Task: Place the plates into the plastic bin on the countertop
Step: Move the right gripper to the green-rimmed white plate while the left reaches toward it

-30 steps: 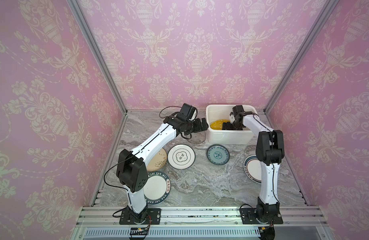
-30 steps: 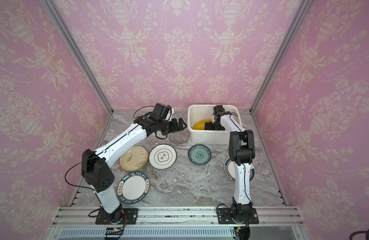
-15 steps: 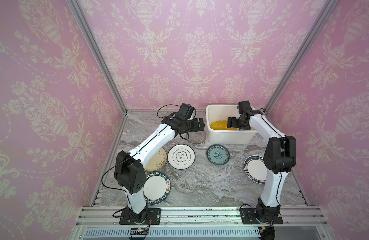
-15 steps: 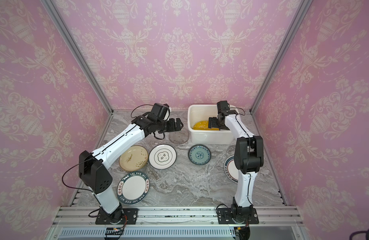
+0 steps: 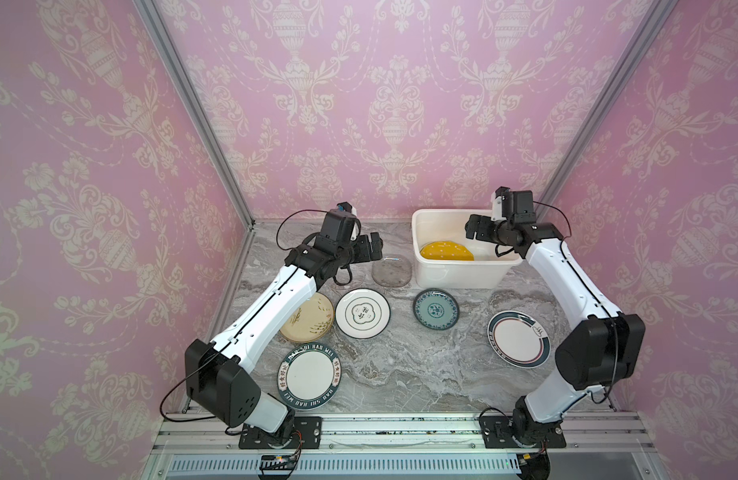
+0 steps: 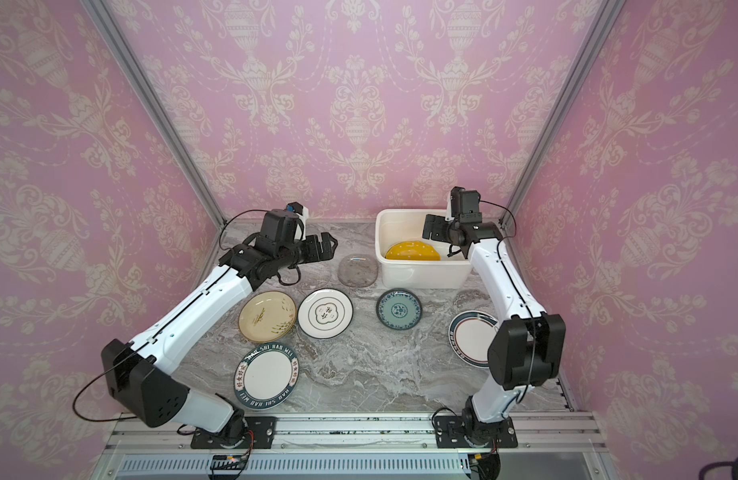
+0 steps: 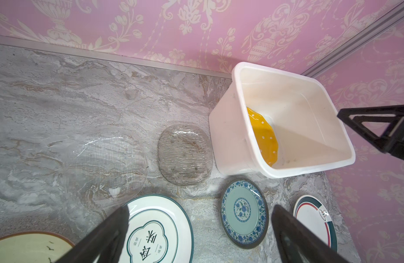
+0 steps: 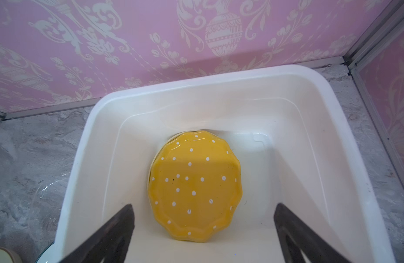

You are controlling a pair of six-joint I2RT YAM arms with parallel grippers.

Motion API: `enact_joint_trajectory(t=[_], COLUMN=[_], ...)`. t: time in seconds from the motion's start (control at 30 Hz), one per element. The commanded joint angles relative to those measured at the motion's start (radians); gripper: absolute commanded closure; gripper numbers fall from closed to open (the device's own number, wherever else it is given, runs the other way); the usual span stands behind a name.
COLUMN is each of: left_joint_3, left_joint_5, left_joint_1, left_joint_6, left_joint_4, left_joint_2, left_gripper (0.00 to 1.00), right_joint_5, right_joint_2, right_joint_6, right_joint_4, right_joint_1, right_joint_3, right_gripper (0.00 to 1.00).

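The plastic bin [image 5: 458, 274] stands on the counter [image 5: 400, 374] against the back wall [image 5: 379, 124]. Inside the bin, toward its left wall, lies a yellow dotted plate [image 8: 194, 189] with a scalloped edge. In the right wrist view a pale rim [image 8: 151, 168] peeks out from beneath it, though I cannot tell what it belongs to. The right claw [image 5: 473, 228] hovers over the bin's open top, near its right wall, with its jaws spread wide and nothing between them. The right wrist view shows its fingers [image 8: 121, 220] well apart above the plate, not touching it.

The left claw [image 5: 373, 245] hangs to the left of the bin, above the counter, also gaping wide and empty. Just beside the bin's left wall lies a small clear glass plate [image 5: 392, 270]. Farther left of the bin is a larger clear glass plate [image 7: 94, 164], faint against the marble.

Just in front of the bin sits the teal patterned plate [image 5: 435, 309]. In front and to the left are a white plate with a green emblem [image 5: 362, 313] and, beyond it, a cream plate [image 6: 267, 316]. Farthest from the bin on that side lies the lettered dark-rimmed plate [image 5: 309, 376]. In front of the bin's right corner rests a white plate with a dark and red rim [image 5: 519, 338]. These seven all lie on the counter, outside the bin.
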Motion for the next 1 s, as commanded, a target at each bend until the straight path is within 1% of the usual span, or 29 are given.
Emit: enact_joint_trajectory(t=[0.0, 0.1, 0.2, 0.33, 0.43, 0.53, 0.6, 0.63, 0.8, 0.87, 0.9, 0.97], left_joint_3=[-0.055, -0.092, -0.123, -0.136, -0.098, -0.060, -0.048, -0.046, -0.044, -0.029, -0.018, 0.019], left_joint_5=[0.041, 0.118, 0.206, 0.313, 0.400, 0.441, 0.455, 0.464, 0.491, 0.498, 0.500, 0.517], left_joint_1=[0.007, 0.006, 0.003, -0.020, -0.059, -0.117, -0.150, -0.166, -0.239, -0.270, -0.285, -0.310], left_joint_6=[0.042, 0.042, 0.028, 0.018, 0.063, 0.135, 0.157, 0.164, 0.171, 0.177, 0.177, 0.177], left_joint_4=[0.043, 0.072, 0.115, 0.162, 0.136, 0.086, 0.070, 0.068, 0.115, 0.128, 0.133, 0.128], left_joint_2=[-0.045, -0.057, -0.053, -0.010, 0.047, 0.087, 0.108, 0.119, 0.173, 0.209, 0.233, 0.287], left_gripper=[0.01, 0.01, 0.01, 0.01, 0.01, 0.01, 0.01, 0.01, 0.01, 0.01, 0.01, 0.01], right_joint_5=[-0.031, -0.046, -0.033, -0.003, 0.002, 0.006, 0.011, 0.020, 0.065, 0.100, 0.116, 0.122], right_joint_2=[-0.086, -0.144, -0.199, -0.274, -0.334, -0.386, -0.406, -0.411, -0.422, -0.411, -0.402, -0.383], right_joint_6=[0.037, 0.044, 0.065, 0.159, 0.208, 0.225, 0.235, 0.249, 0.318, 0.336, 0.379, 0.421], right_joint_4=[0.056, -0.008, -0.105, -0.237, -0.291, -0.319, -0.344, -0.366, -0.415, -0.419, -0.419, -0.410], right_joint_1=[0.002, -0.008, -0.032, -0.112, -0.180, -0.242, -0.281, -0.302, -0.401, -0.417, -0.425, -0.446], right_joint_3=[-0.068, -0.102, -0.127, -0.194, -0.268, -0.343, -0.373, -0.418, -0.497, -0.515, -0.522, -0.536], right_gripper=[0.05, 0.05, 0.05, 0.06, 0.06, 0.05, 0.05, 0.04, 0.03, 0.03, 0.02, 0.02])
